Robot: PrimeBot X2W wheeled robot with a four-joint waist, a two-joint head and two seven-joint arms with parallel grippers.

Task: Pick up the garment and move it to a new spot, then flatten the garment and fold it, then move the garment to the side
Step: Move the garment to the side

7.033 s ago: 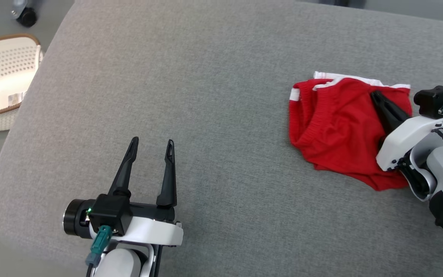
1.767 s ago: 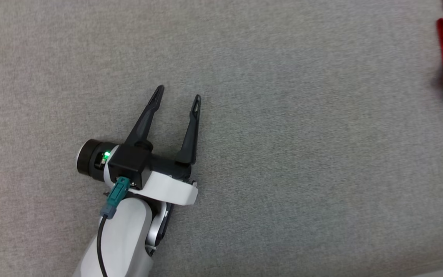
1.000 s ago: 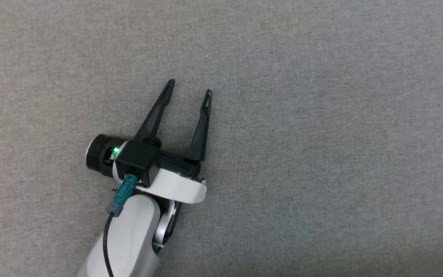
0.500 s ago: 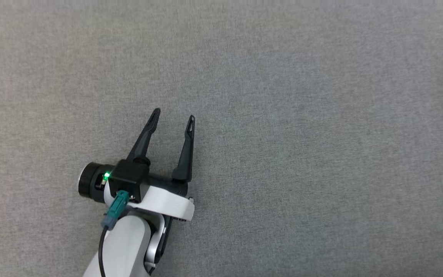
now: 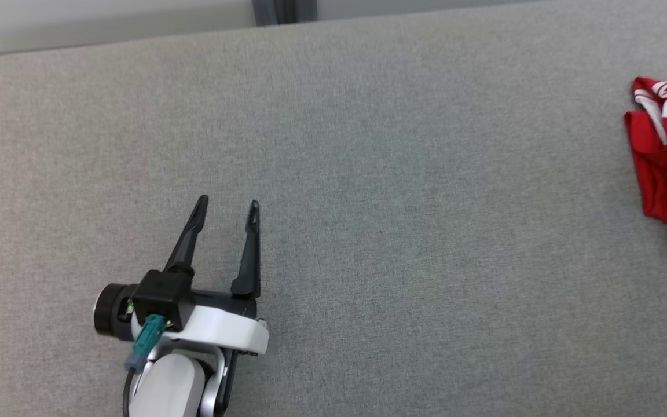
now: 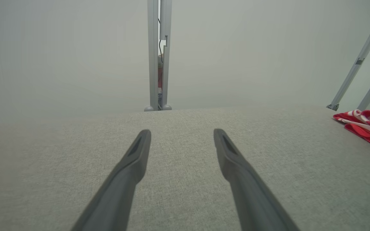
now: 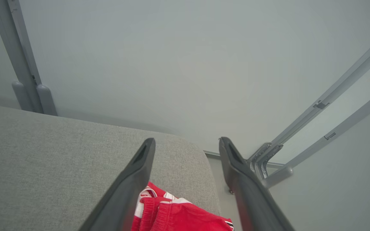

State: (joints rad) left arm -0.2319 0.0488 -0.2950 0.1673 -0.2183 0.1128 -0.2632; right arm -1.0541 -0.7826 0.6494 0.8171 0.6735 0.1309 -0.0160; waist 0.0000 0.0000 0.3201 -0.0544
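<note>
The left gripper [image 5: 228, 202] hovers low over the near-left part of the grey cushion [image 5: 397, 202], its fingers spread apart with nothing between them. The middle of the cushion lies bare. At the right edge, towards the far right corner, the red shorts [image 5: 649, 145] with white trim lie bunched, stripes crossing, rather than in a flat fold. The right gripper [image 7: 187, 140] hangs well above them, fingers also wide apart and empty. This fits shorts waiting to be carried off, or shorts set aside in a loose heap, so I would not name the step. In my judgement, any grip here is best taken on the ribbed waistband, not a loose flap, and kept clear of the cushion's rounded corner, where cloth could slide off.
</note>
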